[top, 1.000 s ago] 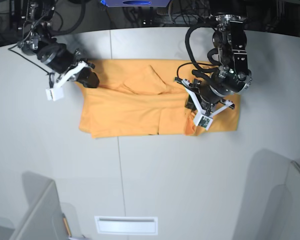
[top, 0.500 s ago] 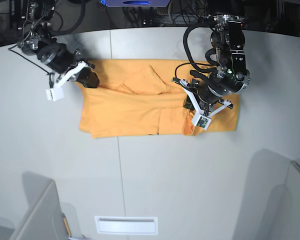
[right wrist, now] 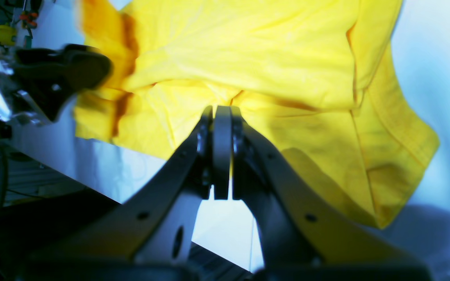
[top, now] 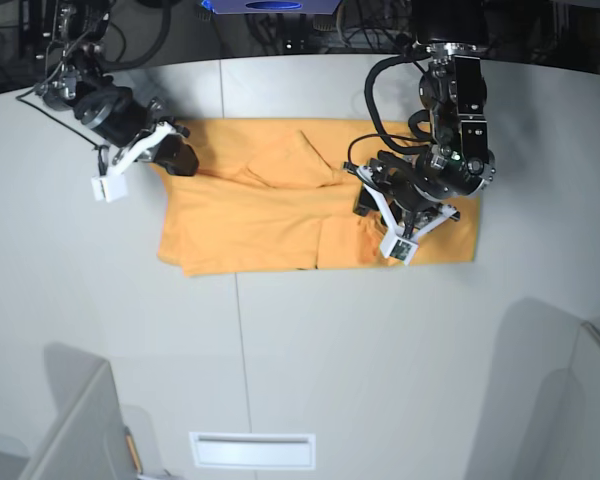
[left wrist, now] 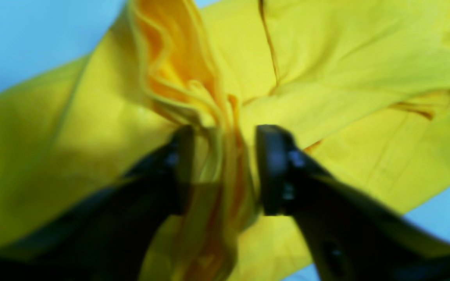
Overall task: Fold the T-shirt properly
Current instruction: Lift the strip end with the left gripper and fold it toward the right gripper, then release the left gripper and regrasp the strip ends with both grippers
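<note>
A: Report the table (top: 310, 360) and the T-shirt (top: 250, 220).

B: The table is pale grey. The T-shirt lies flat on it as a wide orange-yellow band, partly folded, spanning from one gripper to the other. A raised fold sits between them.

A: What has changed at the left gripper (left wrist: 223, 168)?

B: A second ago its jaws were pinched nearly shut on the cloth at the shirt's end. They now stand parted to a middling gap. A bunched ridge of fabric still runs up between them, loose rather than clamped. The arm has also shifted slightly along the shirt. Judgement: this reads as a release, so that edge has probably been laid in place and the fold step on that side is ending.

A: And the right gripper (right wrist: 221, 156)?

B: Unchanged. Its jaws are pressed together at the far corner, with the shirt's edge directly ahead of the tips. No cloth is pinched between them.

A: Any readable writing?

B: None. Small white camera mounts are fixed to both grippers, but their marks are too small to read. No print shows on the shirt.
</note>
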Action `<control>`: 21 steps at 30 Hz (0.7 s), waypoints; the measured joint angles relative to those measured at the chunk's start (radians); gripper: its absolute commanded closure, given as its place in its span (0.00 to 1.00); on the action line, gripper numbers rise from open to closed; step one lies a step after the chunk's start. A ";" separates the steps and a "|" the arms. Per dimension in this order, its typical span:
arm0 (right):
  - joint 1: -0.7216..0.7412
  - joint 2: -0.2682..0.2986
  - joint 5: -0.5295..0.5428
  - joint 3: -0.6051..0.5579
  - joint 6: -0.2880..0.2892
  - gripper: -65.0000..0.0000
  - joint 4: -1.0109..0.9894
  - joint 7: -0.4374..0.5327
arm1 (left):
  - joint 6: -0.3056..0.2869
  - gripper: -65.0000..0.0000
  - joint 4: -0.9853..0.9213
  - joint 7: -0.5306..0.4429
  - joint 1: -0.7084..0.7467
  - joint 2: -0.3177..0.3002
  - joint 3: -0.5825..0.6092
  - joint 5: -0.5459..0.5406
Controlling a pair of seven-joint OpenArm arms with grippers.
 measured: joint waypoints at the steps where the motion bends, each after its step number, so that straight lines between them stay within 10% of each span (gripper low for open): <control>1: 0.000 0.000 0.000 0.000 0.000 1.00 0.000 0.000 | 0.008 0.36 -0.021 0.000 -0.003 0.014 -0.002 0.004; 6: 0.000 0.000 0.000 0.000 0.000 1.00 0.000 0.000 | 0.007 0.15 -0.053 0.001 -0.003 0.094 0.002 -0.002; 13: 0.054 -0.004 0.000 0.056 -0.003 1.00 -0.001 -0.012 | 0.002 0.15 0.080 0.006 0.027 0.098 0.053 0.000; 15: 0.096 0.000 -0.002 0.101 -0.013 1.00 -0.026 -0.050 | 0.005 0.28 0.180 0.002 0.055 0.098 0.039 -0.007; 18: 0.185 -0.003 0.000 0.146 -0.052 1.00 -0.094 -0.164 | -0.005 0.77 0.225 -0.007 0.097 0.099 -0.078 -0.019; 21: 0.267 -0.002 0.002 0.173 -0.052 0.56 -0.163 -0.276 | 0.002 1.00 0.203 0.009 0.129 0.040 -0.226 0.001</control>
